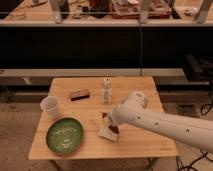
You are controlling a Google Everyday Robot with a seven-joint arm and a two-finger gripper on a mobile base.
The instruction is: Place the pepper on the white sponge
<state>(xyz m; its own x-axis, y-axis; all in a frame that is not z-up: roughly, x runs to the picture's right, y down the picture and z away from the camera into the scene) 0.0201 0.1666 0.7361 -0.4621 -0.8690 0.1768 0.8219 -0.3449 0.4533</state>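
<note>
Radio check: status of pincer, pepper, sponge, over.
Pincer raised over small flat white sponge. Slender dark red pepper at pincer tip. White bottle behind, apart.
</note>
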